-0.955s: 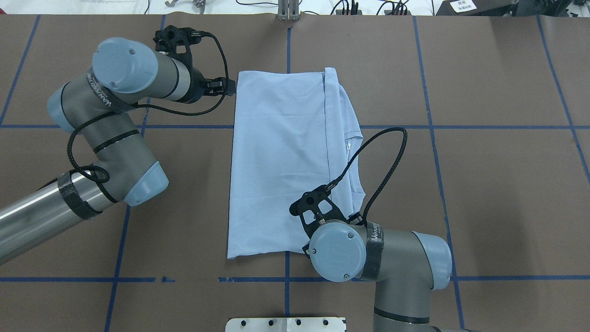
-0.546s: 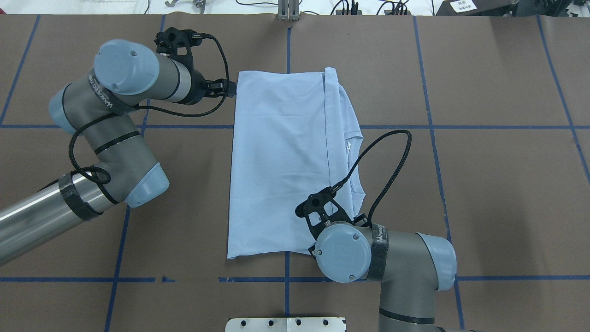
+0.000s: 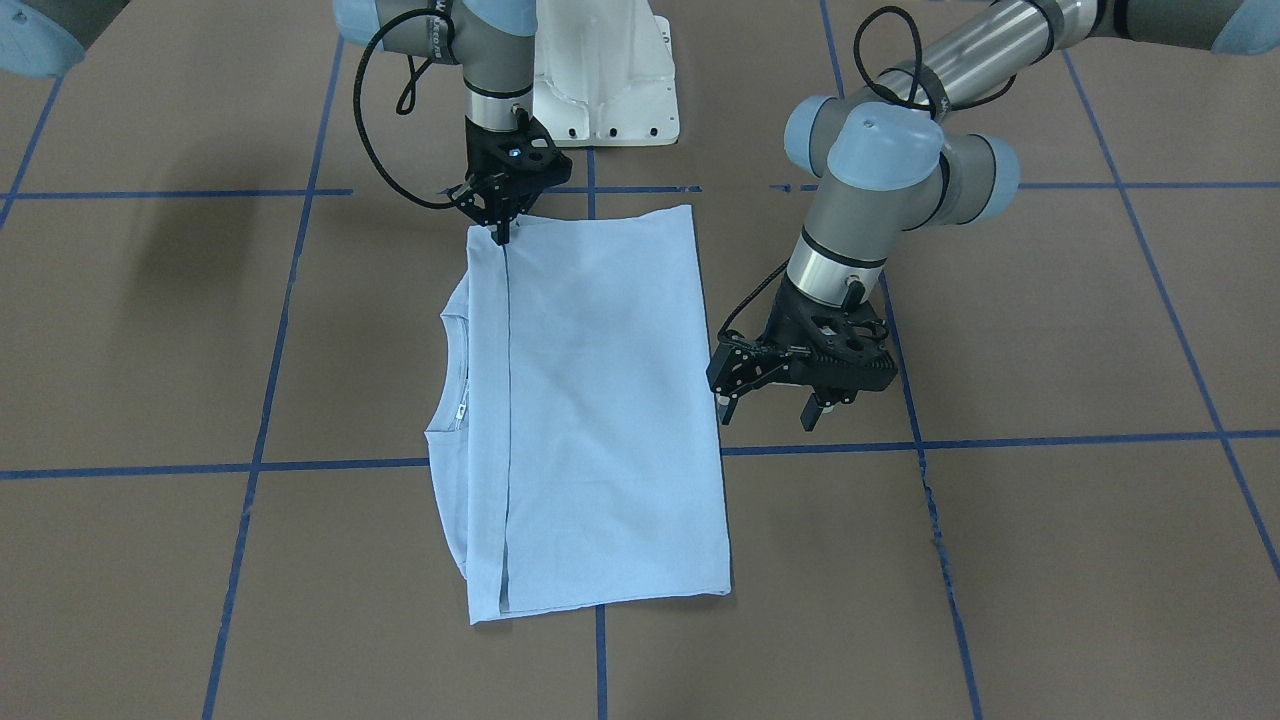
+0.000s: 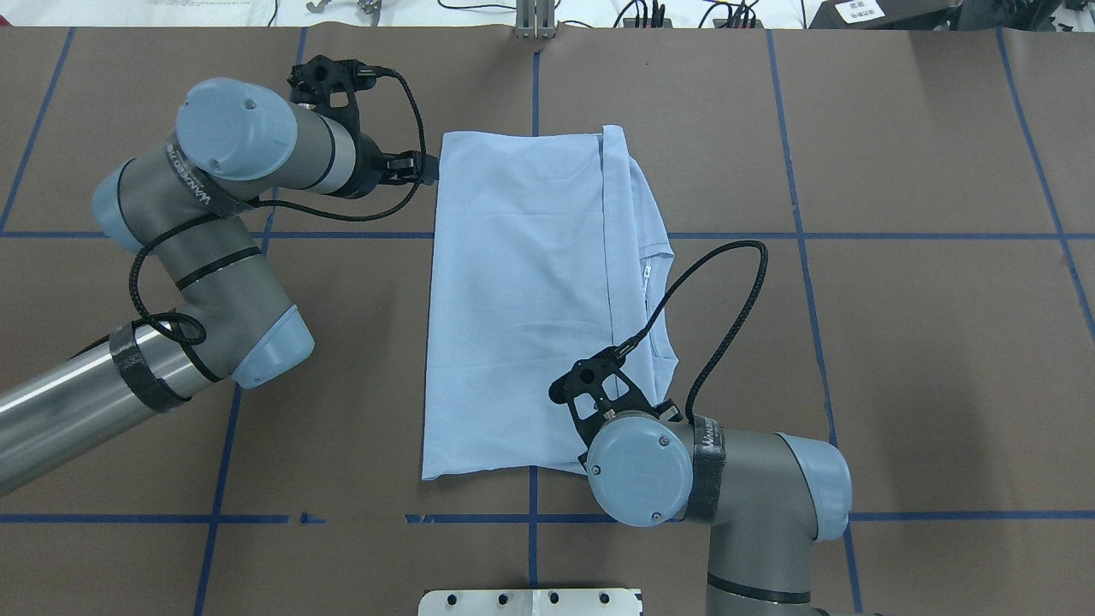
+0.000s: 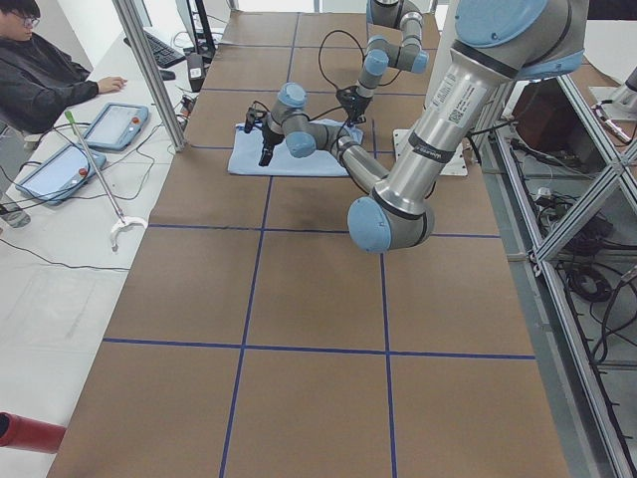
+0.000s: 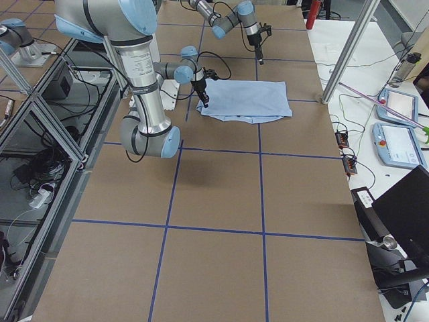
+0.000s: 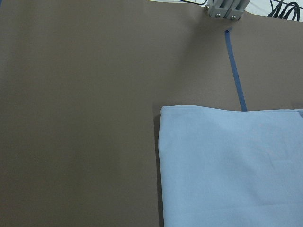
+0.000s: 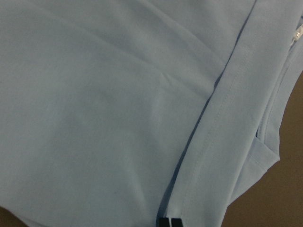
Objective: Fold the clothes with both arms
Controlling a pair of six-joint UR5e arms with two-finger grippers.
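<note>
The light blue T-shirt (image 4: pixel 522 299) lies flat and folded lengthwise on the brown table, also in the front view (image 3: pixel 600 400). Its collar with label (image 4: pixel 648 272) peeks out at the right edge; the chest print is hidden. My left gripper (image 3: pixel 770 410) is open and empty, raised just beside the shirt's left edge near its far corner (image 4: pixel 428 167). The left wrist view shows that corner (image 7: pixel 163 111), not the fingers. My right gripper (image 3: pixel 500 238) is shut, its tips at the hem (image 8: pixel 169 222) near the shirt's robot-side edge. Its wrist hides it in the overhead view.
The white pedestal base (image 3: pixel 600 80) stands at the robot's side of the table. Blue tape lines (image 4: pixel 804 235) cross the brown surface. A metal bracket (image 4: pixel 535 21) and cables sit at the far edge. An operator (image 5: pixel 40 70) with tablets (image 5: pixel 114 124) sits beyond it.
My right arm's wrist has shifted slightly to the right and back toward the robot. My left arm has stayed practically in place. The shirt lies as before.
</note>
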